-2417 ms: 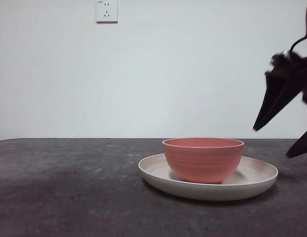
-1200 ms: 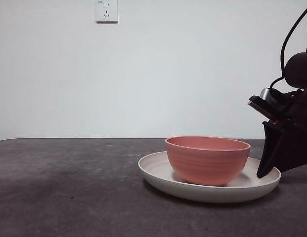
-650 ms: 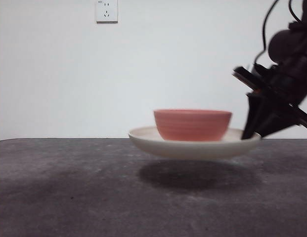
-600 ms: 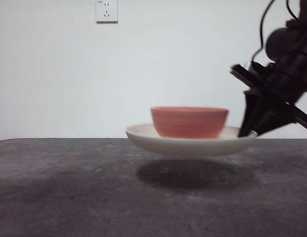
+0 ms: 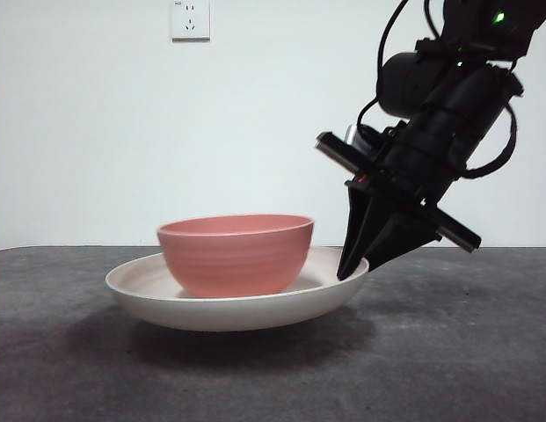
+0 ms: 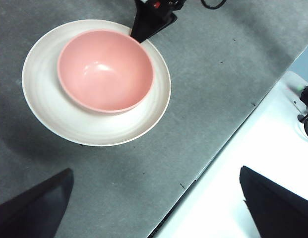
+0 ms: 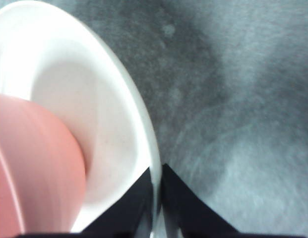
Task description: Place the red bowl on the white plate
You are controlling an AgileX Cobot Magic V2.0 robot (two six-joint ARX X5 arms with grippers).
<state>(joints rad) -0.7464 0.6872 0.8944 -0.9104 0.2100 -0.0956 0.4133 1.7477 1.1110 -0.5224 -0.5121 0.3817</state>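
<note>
On the white plate (image 5: 141, 294) (tilted), red bowl (image 5: 235, 253) sits upright.

A: Where does the red bowl (image 5: 235, 254) sit?
B: In the white plate (image 5: 149, 294), near the middle.
A: And the gripper?
B: At the plate's right rim in the front view, its 2 jaws closed on that rim, 1 inside and 1 outside.

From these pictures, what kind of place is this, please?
Probably a lab or test bench, not a kitchen: a bare white wall with a socket, a dark grey table, and only a red bowl on a white plate, held by the right gripper.
</note>
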